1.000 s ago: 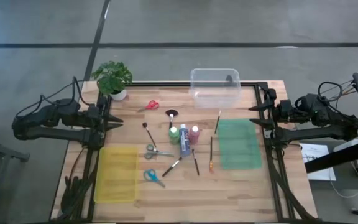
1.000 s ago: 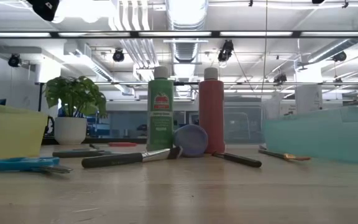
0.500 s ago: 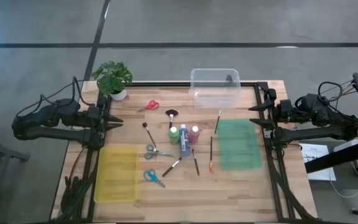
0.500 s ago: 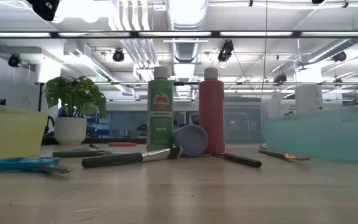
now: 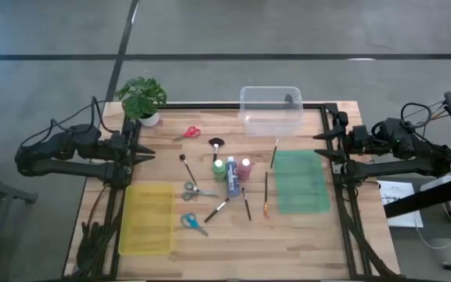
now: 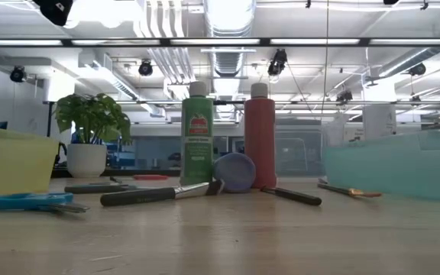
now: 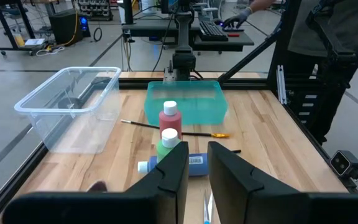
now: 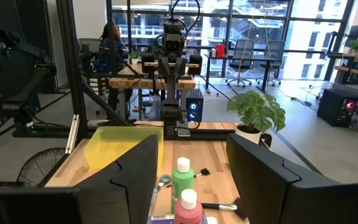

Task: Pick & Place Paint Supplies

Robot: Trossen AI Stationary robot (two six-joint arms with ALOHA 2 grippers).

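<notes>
Nothing moved, three bottles (image 5: 232,174), three scissors (image 5: 194,222) (six brushes (image 5: 246,204))

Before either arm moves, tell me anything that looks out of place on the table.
Only the blue paint bottle stands out: it lies on its side between the green bottle and the pink bottle, which both stand upright. Nothing looks spilled or damaged.

Robotics lab: exposed ducts (image 6: 228,19), neighbouring robot rigs (image 8: 173,62).
</notes>
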